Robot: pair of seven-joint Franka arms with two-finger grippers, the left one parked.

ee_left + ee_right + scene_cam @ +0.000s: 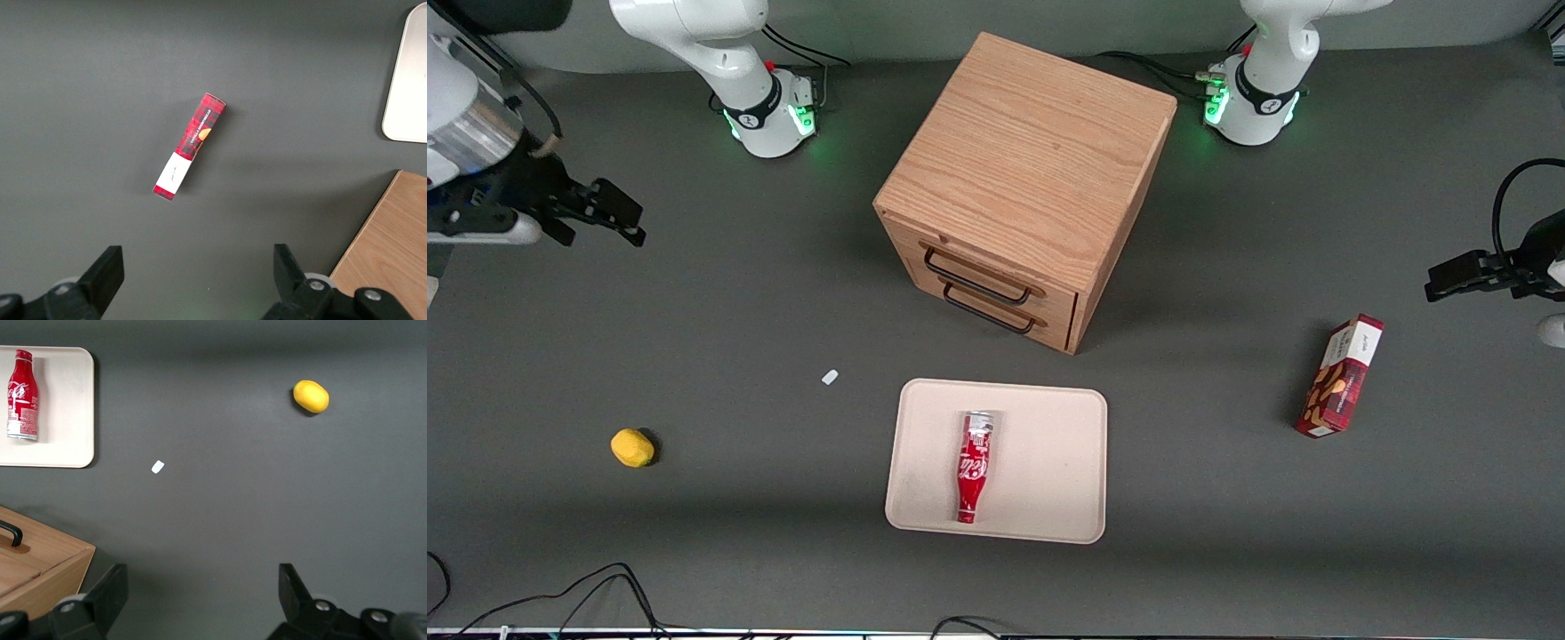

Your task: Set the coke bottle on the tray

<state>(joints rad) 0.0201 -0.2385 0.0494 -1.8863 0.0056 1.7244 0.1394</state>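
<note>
one bottle [975, 464] is laid flat on the tray [1049, 462]; it could roll if bumped. gripper [609, 213] is held wide, far off.

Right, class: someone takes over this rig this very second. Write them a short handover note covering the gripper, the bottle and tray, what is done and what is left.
Gripper: open, holding nothing, up above the table toward the working arm's end, well away from the tray.
Coke bottle: lying on its side on the tray, cap pointing toward the front camera, silvery base toward the wooden drawer cabinet.
Tray: flat on the table, in front of the cabinet.
Done: bottle is on the tray and released.
Left: nothing obvious; perhaps just park the arm.
</note>
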